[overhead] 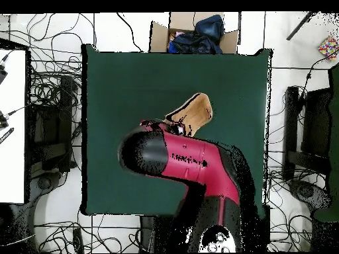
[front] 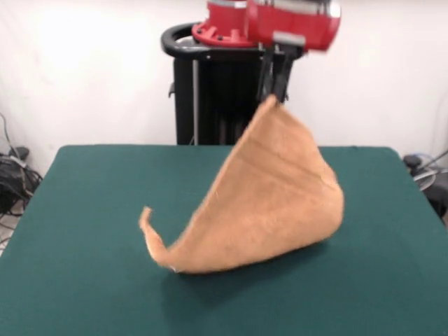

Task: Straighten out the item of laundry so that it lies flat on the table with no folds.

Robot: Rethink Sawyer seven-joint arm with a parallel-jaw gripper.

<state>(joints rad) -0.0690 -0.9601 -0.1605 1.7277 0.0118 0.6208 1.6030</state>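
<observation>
The orange-tan terry towel [front: 269,203] hangs in the air as a cone-like drape, held by one corner at the top. Its lower edge curls and touches the dark green table [front: 84,266] near the middle. My gripper [front: 274,94] is shut on that top corner, high above the table in front of the pedestal. In the overhead view the red arm covers most of the towel [overhead: 195,112]; only a part sticks out beyond it over the table [overhead: 119,79]. The gripper is hidden under the arm there. Darker bands show across the towel's upper part, but no tag shows.
The black pedestal [front: 210,91] stands at the table's far side. A cardboard box with dark cloth [overhead: 195,33] sits beyond the table's far edge in the overhead view. Cables lie on the floor on both sides.
</observation>
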